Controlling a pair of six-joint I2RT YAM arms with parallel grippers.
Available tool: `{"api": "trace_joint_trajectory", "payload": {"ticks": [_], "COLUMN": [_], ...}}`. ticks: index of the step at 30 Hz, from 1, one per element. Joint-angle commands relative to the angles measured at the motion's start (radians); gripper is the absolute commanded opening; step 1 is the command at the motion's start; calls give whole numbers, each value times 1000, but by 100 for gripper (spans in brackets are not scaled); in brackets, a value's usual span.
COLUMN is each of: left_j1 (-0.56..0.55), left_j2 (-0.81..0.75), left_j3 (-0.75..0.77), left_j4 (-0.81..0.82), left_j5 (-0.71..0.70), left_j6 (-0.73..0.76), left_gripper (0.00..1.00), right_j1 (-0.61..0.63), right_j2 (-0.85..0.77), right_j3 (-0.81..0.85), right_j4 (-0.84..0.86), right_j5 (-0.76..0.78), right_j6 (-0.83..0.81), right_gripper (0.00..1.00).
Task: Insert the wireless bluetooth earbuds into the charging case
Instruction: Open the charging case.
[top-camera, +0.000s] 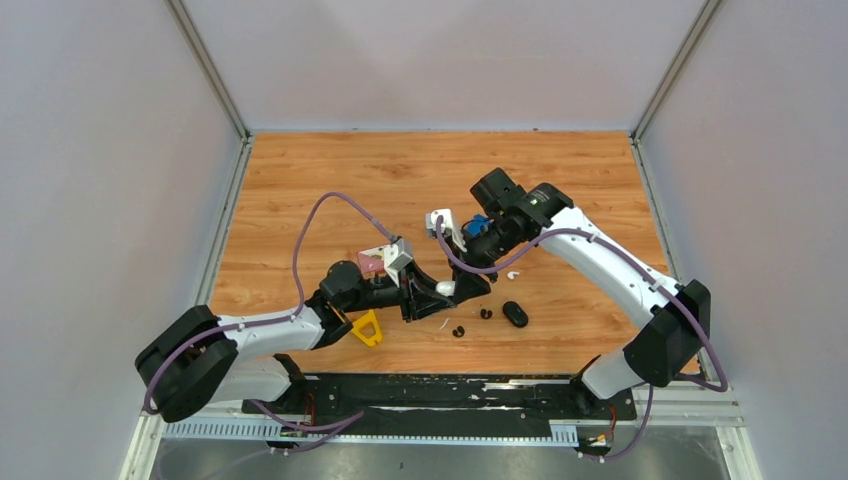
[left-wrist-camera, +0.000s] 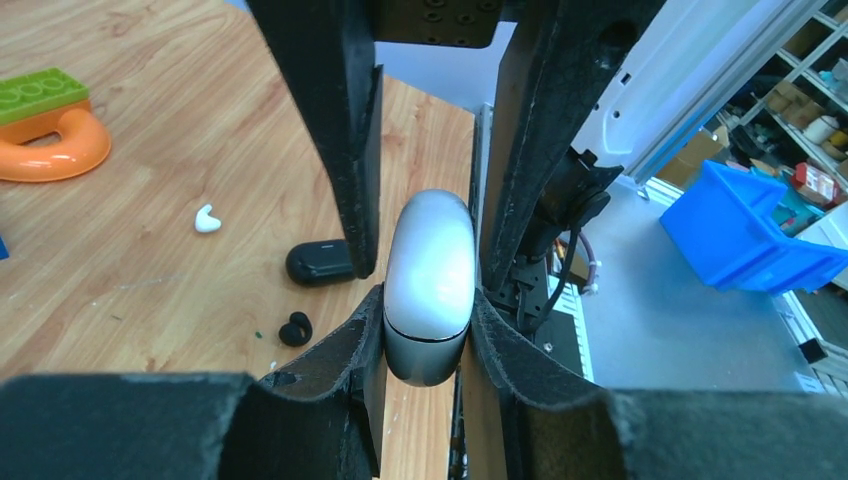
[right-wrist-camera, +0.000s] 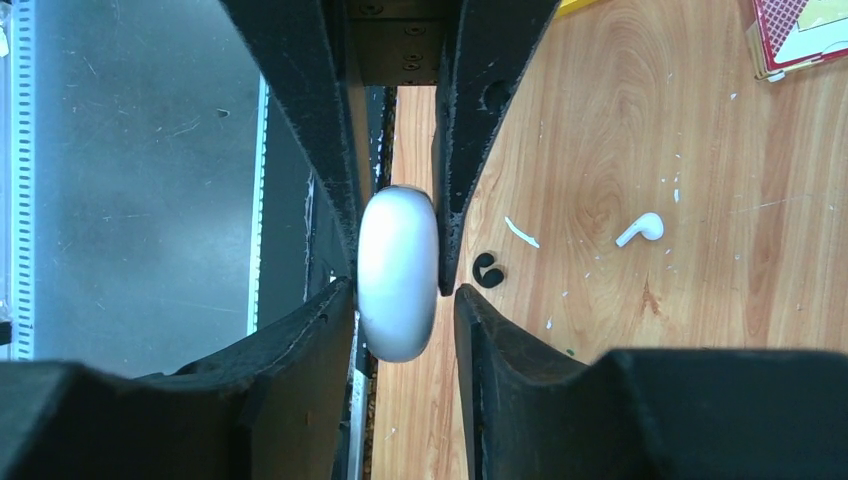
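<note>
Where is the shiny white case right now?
Near the table's middle, the white case is pinched in the left end effector, with the right end effector loosely around its other end.

The charging case (left-wrist-camera: 428, 250) between the left gripper (left-wrist-camera: 427, 295)'s pads (left-wrist-camera: 345, 345) is smooth, glossy white plastic. The pads are matt black with rough, frayed edges. Left of them, the table (left-wrist-camera: 200, 120) shows satin wood grain, and the white earbud (left-wrist-camera: 206, 218) shines.

I see left arm (top-camera: 270, 330) & right arm (top-camera: 618, 268): white links, blk joints, purple cable (top-camera: 297, 250) looped along each, matte blk fingers (left-wrist-camera: 325, 120).
</note>
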Motion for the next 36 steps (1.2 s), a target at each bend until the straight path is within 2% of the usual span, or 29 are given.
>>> {"api": "trace_joint_trajectory", "payload": {"ticks": [1,7,13,17,27,31,36], "left_j1": [-26,-104,-158,-162,-162,-162,-162], "left_j2": [-30,-91,-118,-110,-65,-37,-90], "left_j3": [-4,-8,-21,-42,-72,-77,-58], "left_j4": [62,-77,-111,-73,48,107,39], "left_j5": [1,-72,-133,-145,-162,-163,-199], "left_j6": [59,243,340,340,256,195,184], "left_gripper": [3,0,0,0,0,0,0], "right_j1": [5,-2,-41,-83,-120,-186,-310], "right_j2": [14,43,69,74,36,-3,-74], "right_j3": [7,53,87,93,82,92,33], "right_j4": [8,-5,-25,-34,-52,-54,6], "right_j5": [-32,-63,-138,-218,-241,-238,-202], "right_j6": [15,53,80,92,70,53,27], "right_gripper": [43,45,45,45,45,45,45]}}
